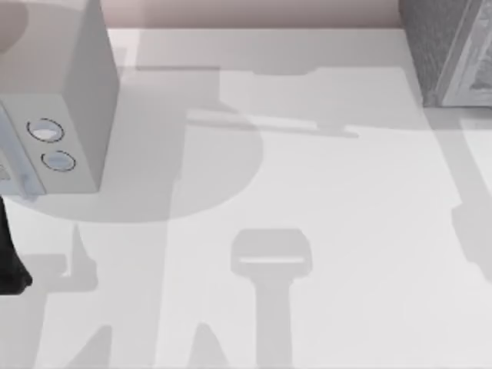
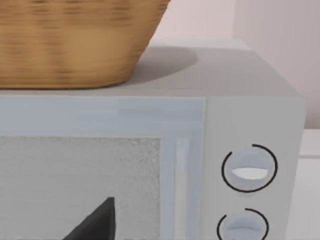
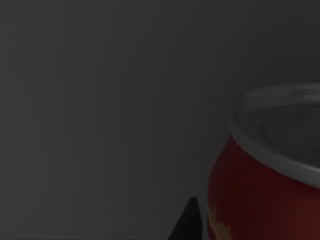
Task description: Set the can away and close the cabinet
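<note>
The can (image 3: 260,195) is red with a shiny silver lid and stands upright, very close in the right wrist view, with dim dark grey surfaces all around it. A dark tip of my right gripper (image 3: 187,222) shows just beside the can; whether it touches the can is unclear. The cabinet (image 1: 434,46), dark grey and speckled, sits at the table's far right corner, its pale framed door panel (image 1: 478,69) facing the table. My left arm (image 1: 11,261) is parked at the left edge, and a dark tip of my left gripper (image 2: 95,222) hangs before the pale box.
A smooth pale box (image 1: 77,92) with two round dials (image 1: 46,131) stands at the far left. In the left wrist view a woven basket (image 2: 75,45) rests on top of the pale box (image 2: 250,115). The white table (image 1: 323,192) carries arm shadows.
</note>
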